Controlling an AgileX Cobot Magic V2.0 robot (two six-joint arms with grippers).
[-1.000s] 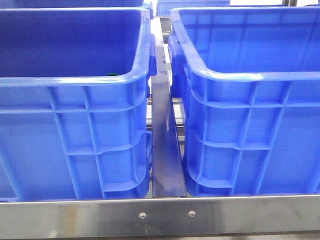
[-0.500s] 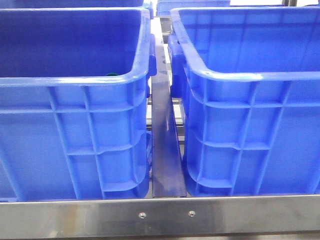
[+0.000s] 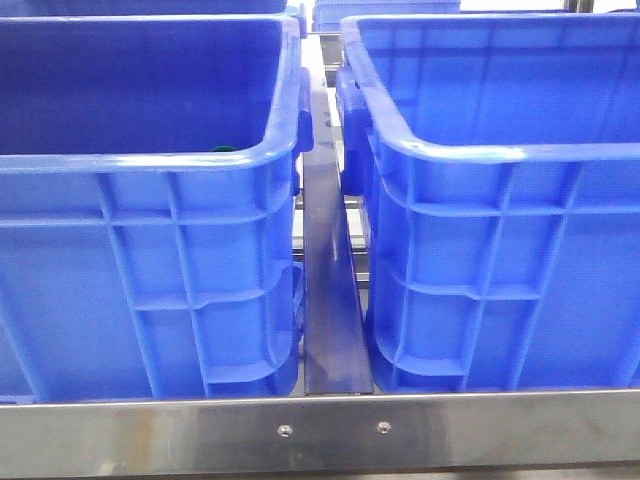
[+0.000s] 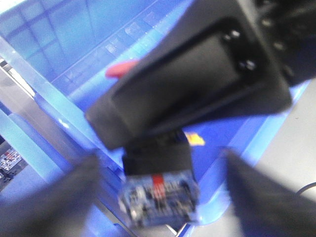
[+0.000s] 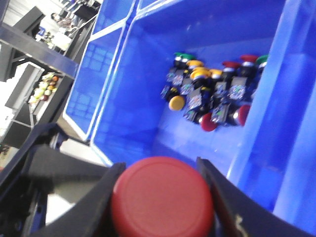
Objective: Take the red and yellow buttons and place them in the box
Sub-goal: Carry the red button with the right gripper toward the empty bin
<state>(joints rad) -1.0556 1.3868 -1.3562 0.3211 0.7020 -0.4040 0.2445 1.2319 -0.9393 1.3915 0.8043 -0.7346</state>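
steel bench [image 3: 150, 435] | two blue crates [image 3: 150, 270] side by side

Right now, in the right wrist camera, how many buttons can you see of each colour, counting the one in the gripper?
red buttons: 5, four in the pile plus one held in the right gripper
yellow buttons: 4
green buttons: 3
Total: 12 in view; the pile in the blue crate is crowded, so more may be hidden.

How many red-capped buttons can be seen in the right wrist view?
5: one held in the right gripper; four in the pile in the blue crate, at and. More may be hidden.
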